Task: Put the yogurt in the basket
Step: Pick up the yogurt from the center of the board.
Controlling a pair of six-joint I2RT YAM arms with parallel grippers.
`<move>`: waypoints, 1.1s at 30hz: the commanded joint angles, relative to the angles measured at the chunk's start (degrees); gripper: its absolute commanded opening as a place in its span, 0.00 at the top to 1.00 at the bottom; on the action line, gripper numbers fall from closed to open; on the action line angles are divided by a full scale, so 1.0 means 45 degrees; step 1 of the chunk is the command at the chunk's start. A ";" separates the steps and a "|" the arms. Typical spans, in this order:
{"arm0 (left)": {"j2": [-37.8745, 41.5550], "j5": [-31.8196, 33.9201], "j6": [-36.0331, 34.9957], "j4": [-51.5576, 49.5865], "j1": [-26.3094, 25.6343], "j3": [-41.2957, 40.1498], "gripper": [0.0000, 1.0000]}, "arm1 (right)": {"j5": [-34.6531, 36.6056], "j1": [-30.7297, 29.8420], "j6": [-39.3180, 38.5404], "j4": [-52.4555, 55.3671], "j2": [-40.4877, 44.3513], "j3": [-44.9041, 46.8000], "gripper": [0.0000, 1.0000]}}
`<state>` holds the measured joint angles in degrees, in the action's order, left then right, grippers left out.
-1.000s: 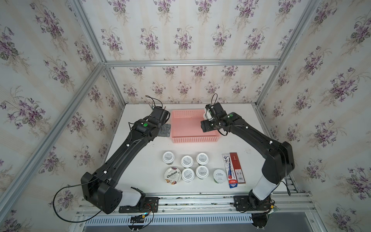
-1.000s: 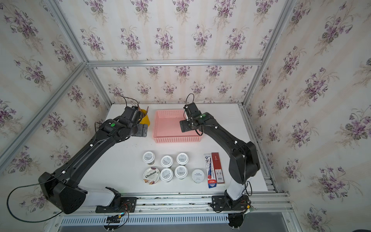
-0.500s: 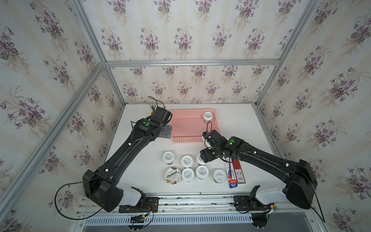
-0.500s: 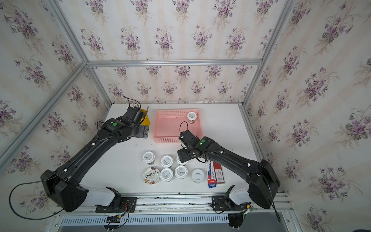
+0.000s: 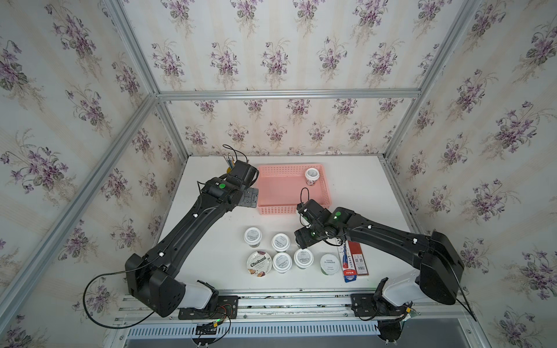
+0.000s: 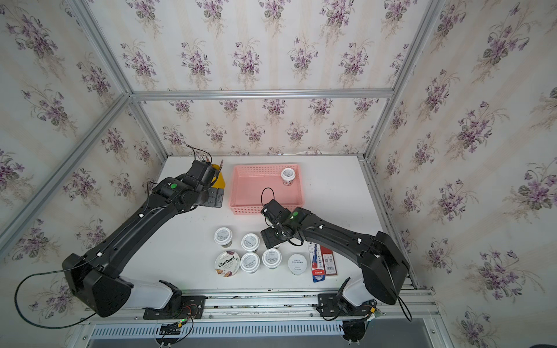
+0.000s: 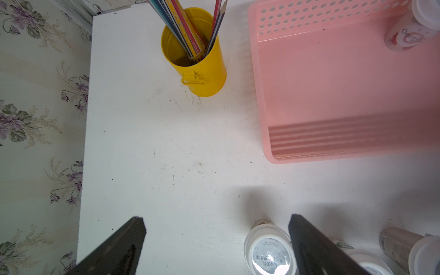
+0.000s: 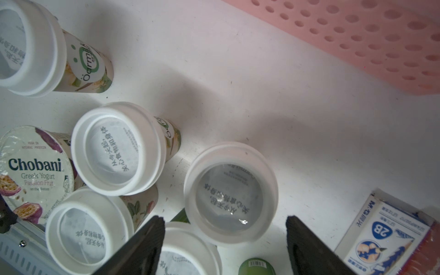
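Right wrist view gives us the right gripper with its dark fingers spread wide and gripping nothing. It hangs over a white-lidded cup whose lid shows in the gap, lower down, and we cannot tell whether anything touches it. Just beside that cup stands a second white-lidded cup, then the wider Chobani cup, with more white lids crowded close around them. On the opposite side of the gripper lies a blue packet marked 2B, and across a strip of bare table we see the perforated wall of the pink basket. In both top views the right arm covers that cup, while six others stand upright on the table in two loose rows. The pale-green-lidded cup is at the right end, just beside the blue packet and the red packet lying next to it. One yogurt cup stands upright inside the basket, in its far right corner; the other seven are outside it. Farther off, the left gripper is likewise wide open and holds nothing, hanging over bare table just beside the basket's left wall, near the yellow pencil cup with its pencils.
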<state>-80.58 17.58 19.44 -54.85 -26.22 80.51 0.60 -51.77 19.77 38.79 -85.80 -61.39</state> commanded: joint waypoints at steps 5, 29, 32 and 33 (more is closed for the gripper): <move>0.0035 0.0038 -0.0092 -0.0077 0.0007 0.0039 0.01 | 0.0187 -0.0097 0.0060 -0.0149 -0.0264 -0.0095 0.14; 0.0074 0.0028 -0.0043 -0.0074 0.0007 0.0039 0.01 | 0.2187 -0.0112 0.0110 0.0455 -0.0846 -0.0069 0.21; 0.0110 0.0027 -0.0030 -0.0075 0.0006 0.0036 0.01 | 0.2302 -0.0069 0.0116 0.0483 -0.0871 -0.0028 0.21; 0.0113 0.0024 -0.0041 -0.0058 0.0006 0.0019 0.01 | 0.2267 -0.0078 0.0100 0.0483 -0.0871 -0.0020 0.21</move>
<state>-80.40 17.58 19.44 -54.85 -26.22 80.49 9.17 -52.21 19.75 39.48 -89.52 -61.49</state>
